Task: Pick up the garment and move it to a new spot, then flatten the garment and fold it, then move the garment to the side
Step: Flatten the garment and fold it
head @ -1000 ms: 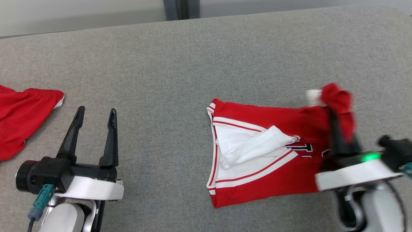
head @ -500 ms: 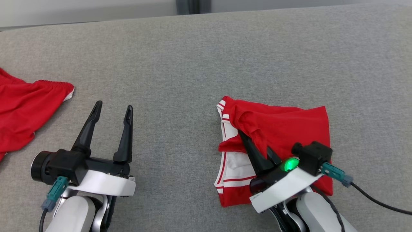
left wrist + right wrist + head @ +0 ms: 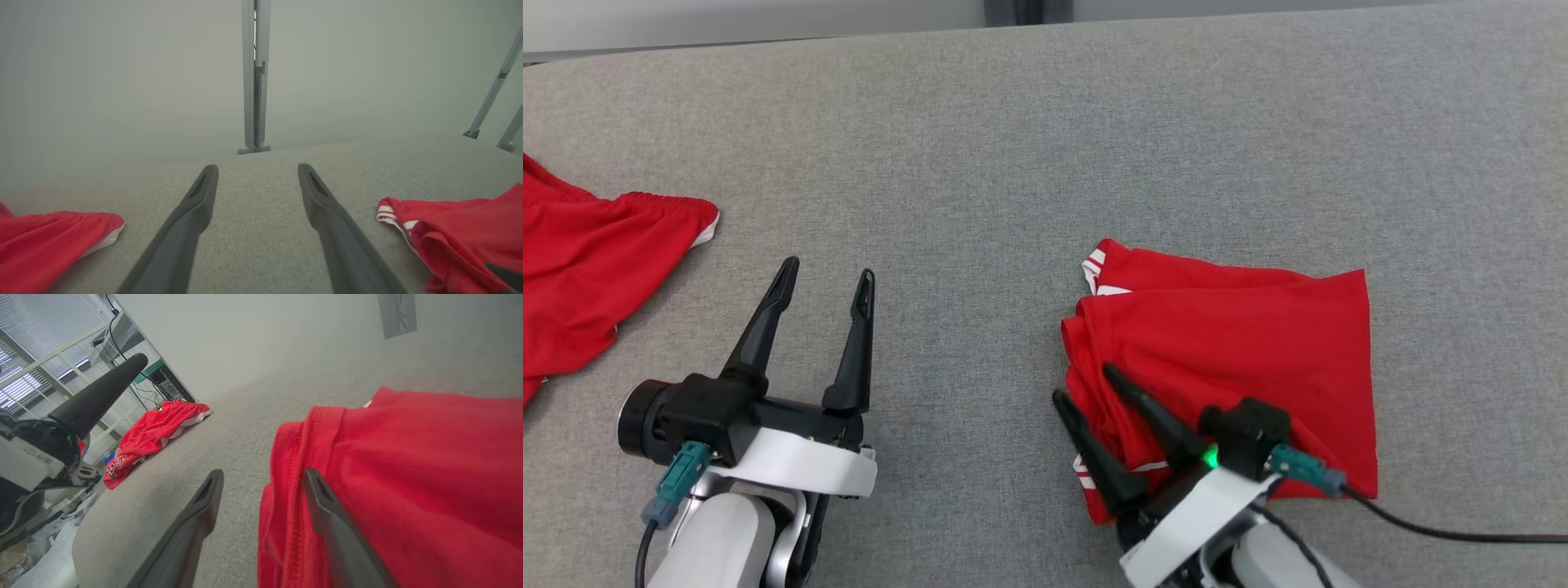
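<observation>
**Garment folded, right of centre on the desk (image 3: pixel 1013 163); both sets of fingers spread, nothing held.**

Left to right: red shorts (image 3: pixel 596 269) lie at the desk's left edge, well apart from the work. The left gripper (image 3: pixel 829 269) hovers at the near left with its fingers spread and empty over bare desk, judged parked clear of the fold. The garment (image 3: pixel 1241 343) lies doubled over on itself, with white trim showing at its far-left corner. The right gripper (image 3: pixel 1083 382) sits at the garment's near-left edge, fingers spread, one over cloth and one over desk, pinching nothing. The fold is judged complete and the move to the side is outstanding.
</observation>
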### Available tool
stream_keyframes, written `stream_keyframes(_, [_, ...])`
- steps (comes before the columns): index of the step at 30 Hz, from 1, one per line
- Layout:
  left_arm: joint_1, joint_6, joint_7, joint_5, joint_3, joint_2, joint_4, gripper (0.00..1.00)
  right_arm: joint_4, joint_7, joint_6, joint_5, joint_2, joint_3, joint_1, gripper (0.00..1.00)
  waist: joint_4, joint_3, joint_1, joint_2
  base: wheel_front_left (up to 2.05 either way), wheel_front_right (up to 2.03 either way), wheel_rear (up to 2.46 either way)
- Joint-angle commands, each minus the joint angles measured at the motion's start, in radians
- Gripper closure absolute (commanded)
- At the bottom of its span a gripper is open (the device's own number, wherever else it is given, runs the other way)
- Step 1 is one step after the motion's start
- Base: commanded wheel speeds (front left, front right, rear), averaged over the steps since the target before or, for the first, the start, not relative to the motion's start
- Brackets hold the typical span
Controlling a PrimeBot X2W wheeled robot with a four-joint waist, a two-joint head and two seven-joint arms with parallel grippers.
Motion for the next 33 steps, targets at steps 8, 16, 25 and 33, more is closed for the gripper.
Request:
stream_keyframes(8, [-0.002,-0.011,-0.003,0.011,0.013,-0.003,0.01,0.0,-0.08,0.025,0.0,0.032,-0.008,0.079,0.044,0.0,-0.014,-0.019,0.0,0.0,0.0,0.0,0.0])
stream_keyframes(16, [0.008,0.002,-0.003,0.021,0.044,-0.003,-0.012,0.0,-0.3,0.0,0.0,-0.014,-0.01,-0.11,0.102,0.0,-0.03,-0.046,0.0,0.0,0.0,0.0,0.0])
stream_keyframes(25, [0.034,0.019,-0.003,0.037,0.073,0.002,-0.054,0.0,-0.42,0.011,0.0,-0.17,-0.021,-0.469,0.167,0.0,-0.043,-0.079,0.0,0.0,0.0,0.0,0.0])
stream_keyframes(33, [0.08,0.043,-0.002,0.043,0.084,0.013,-0.096,0.0,-0.408,0.063,0.0,-0.323,-0.057,-0.651,0.228,0.0,-0.046,-0.109,0.0,0.0,0.0,0.0,0.0])
